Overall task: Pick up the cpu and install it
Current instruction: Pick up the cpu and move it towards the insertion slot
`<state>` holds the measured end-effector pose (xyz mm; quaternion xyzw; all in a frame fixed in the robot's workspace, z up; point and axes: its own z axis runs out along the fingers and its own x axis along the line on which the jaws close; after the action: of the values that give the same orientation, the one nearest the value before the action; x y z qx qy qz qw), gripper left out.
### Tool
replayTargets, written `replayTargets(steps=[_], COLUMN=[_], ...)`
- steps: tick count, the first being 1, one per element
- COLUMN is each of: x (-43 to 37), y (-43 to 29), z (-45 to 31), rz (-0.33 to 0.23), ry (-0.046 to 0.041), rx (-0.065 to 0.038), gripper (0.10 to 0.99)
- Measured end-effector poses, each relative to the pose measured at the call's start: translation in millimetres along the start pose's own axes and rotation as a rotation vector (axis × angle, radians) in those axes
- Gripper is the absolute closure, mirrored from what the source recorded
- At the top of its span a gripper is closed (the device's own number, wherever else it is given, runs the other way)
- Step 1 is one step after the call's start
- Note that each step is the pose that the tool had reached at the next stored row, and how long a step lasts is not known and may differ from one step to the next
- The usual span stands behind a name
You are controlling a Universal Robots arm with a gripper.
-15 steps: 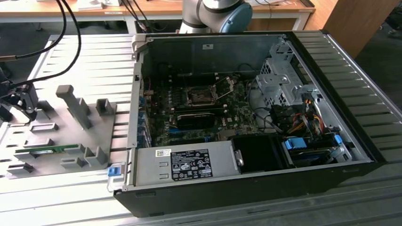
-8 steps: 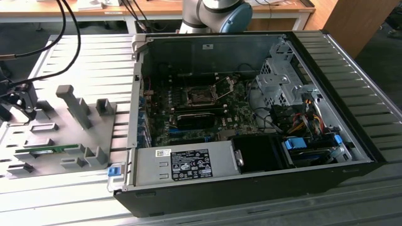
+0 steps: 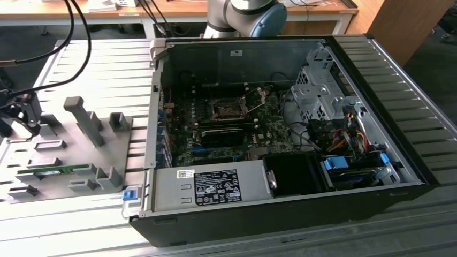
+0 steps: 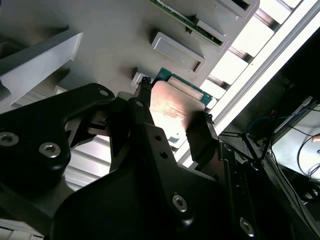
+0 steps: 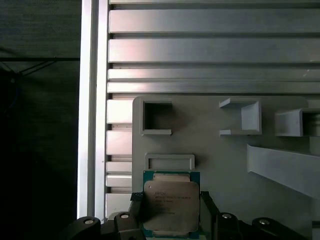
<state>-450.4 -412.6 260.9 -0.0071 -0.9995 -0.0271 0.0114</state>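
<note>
The cpu (image 5: 170, 204), a small square chip with a shiny metal top and a green rim, lies between my two black fingers in both wrist views. My gripper (image 5: 171, 200) is shut on the cpu (image 4: 175, 107), one finger (image 4: 143, 95) pressed against each side edge. It sits low over the grey fixture plate (image 5: 225, 165). In the exterior view my gripper (image 3: 21, 115) stands at the far left, over the fixture plate (image 3: 71, 155). The motherboard's socket (image 3: 230, 111) lies open inside the computer case (image 3: 286, 214).
Grey fixture blocks (image 3: 84, 120) rise from the plate, and a long green memory stick (image 3: 53, 171) lies on it. The power supply (image 3: 214, 187) fills the case's near side; cables and drive bays (image 3: 335, 107) are at the exterior view's right. Ribbed aluminium table (image 5: 200, 50) surrounds everything.
</note>
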Motion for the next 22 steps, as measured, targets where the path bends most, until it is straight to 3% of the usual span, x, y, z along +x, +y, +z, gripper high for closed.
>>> replayTargets(steps=[22], x=[0.2], y=[0.5], z=[-8.6], rz=[0.0], ry=[0.0], rx=[0.0], gripper=[0.549])
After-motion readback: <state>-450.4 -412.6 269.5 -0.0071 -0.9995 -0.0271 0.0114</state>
